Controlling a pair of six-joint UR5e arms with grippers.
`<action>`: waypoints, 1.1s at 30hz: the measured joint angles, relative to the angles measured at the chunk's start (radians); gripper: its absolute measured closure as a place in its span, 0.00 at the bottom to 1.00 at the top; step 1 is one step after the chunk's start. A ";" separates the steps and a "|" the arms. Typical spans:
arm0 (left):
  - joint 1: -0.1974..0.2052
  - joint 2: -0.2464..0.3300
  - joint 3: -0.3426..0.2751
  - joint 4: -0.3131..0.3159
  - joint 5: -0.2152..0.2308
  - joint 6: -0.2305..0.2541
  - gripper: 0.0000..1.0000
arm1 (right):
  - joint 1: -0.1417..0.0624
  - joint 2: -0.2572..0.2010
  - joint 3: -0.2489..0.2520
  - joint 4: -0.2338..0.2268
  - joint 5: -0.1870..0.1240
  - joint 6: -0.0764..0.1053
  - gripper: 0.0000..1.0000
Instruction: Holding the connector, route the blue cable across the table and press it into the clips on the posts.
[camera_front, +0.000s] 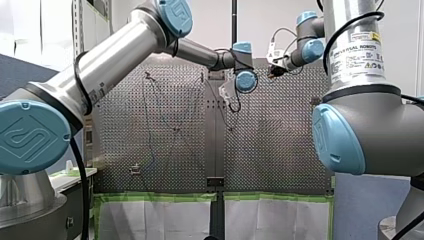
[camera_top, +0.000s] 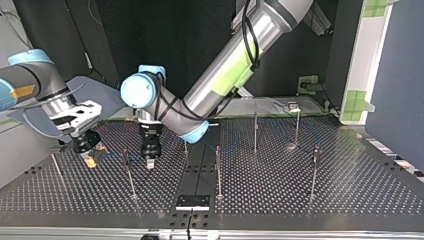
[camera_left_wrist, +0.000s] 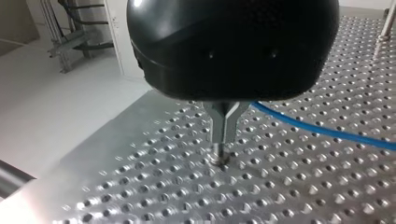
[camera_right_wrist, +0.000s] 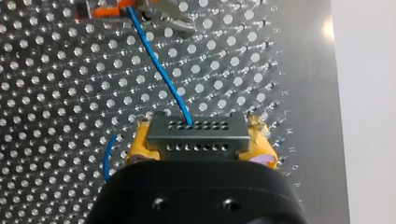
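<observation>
Both right gripper (camera_right_wrist: 200, 140) fingers (camera_right_wrist: 140, 142) clamp the connector (camera_right_wrist: 196, 131); blue cable (camera_right_wrist: 159, 65) runs ahead

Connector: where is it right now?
Clamped in my right gripper, the connector hangs close above the table at the top view's left, with the blue cable running out of it.

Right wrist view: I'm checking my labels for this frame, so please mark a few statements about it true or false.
1. My right gripper clamps the connector between yellow pads. True.
2. The blue cable runs out of the connector, ahead of the gripper. True.
3. The connector lies loose on the table. False: the gripper holds it.
4. The table is a plain sheet without holes. False: it is perforated.
</observation>
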 joint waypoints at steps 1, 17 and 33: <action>0.003 -0.002 -0.001 0.000 0.008 -0.001 1.00 | -0.002 0.003 -0.001 0.000 -0.001 0.000 1.00; 0.013 -0.007 -0.006 -0.013 0.050 -0.019 0.29 | -0.013 0.018 -0.003 -0.004 -0.005 -0.001 1.00; 0.008 -0.007 -0.006 -0.045 0.055 -0.026 0.00 | -0.013 0.020 -0.003 -0.004 -0.012 -0.001 1.00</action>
